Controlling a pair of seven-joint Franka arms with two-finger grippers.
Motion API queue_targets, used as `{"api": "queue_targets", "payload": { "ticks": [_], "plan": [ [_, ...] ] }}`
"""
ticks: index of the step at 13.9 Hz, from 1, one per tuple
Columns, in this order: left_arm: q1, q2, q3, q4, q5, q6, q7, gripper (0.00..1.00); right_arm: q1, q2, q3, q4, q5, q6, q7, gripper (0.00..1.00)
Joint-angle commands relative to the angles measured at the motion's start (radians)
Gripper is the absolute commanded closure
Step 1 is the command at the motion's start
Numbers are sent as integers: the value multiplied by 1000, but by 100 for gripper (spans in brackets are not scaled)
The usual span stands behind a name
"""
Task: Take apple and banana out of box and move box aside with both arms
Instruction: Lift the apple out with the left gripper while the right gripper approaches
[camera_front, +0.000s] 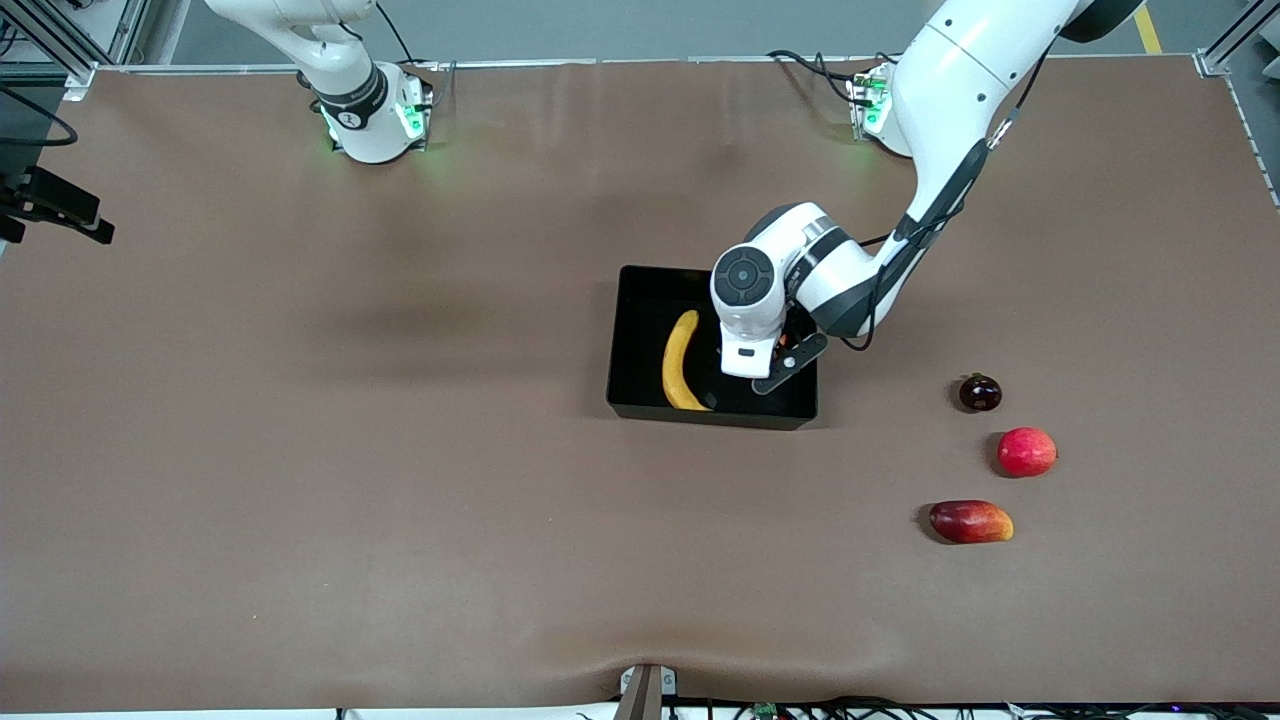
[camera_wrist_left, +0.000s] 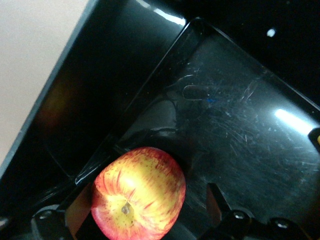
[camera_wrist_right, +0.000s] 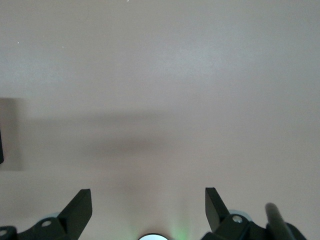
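The black box (camera_front: 630, 345) lies mid-table with the yellow banana (camera_front: 680, 362) inside it, on the side toward the right arm's end. The left arm's hand (camera_front: 748, 320) reaches down into the box and hides the apple in the front view. In the left wrist view the red, yellow-streaked apple (camera_wrist_left: 138, 194) sits on the glossy box floor (camera_wrist_left: 240, 115), near a corner. My left gripper (camera_wrist_left: 145, 199) is open around it, with a gap between the apple and one finger (camera_wrist_left: 215, 200). My right gripper (camera_wrist_right: 148, 197) is open and empty over bare brown table; the right arm waits.
Toward the left arm's end of the table lie a dark purple round fruit (camera_front: 980, 392), a plain red round fruit (camera_front: 1027, 451) and an oblong dark-red mango (camera_front: 971, 521), the mango nearest the front camera. A black device (camera_front: 55, 205) overhangs the right arm's end.
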Motion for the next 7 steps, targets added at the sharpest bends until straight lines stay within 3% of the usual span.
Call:
{"api": "queue_targets", "payload": {
  "ticks": [1,7],
  "plan": [
    [-4,7,-3,-1,27,6,-42,0,-21,2,15,2,1,-2,-2,0],
    [5,7,-3,-25,27,-12,-43,0,-8,14,16,2,-6,-3,-15,0]
  ]
}}
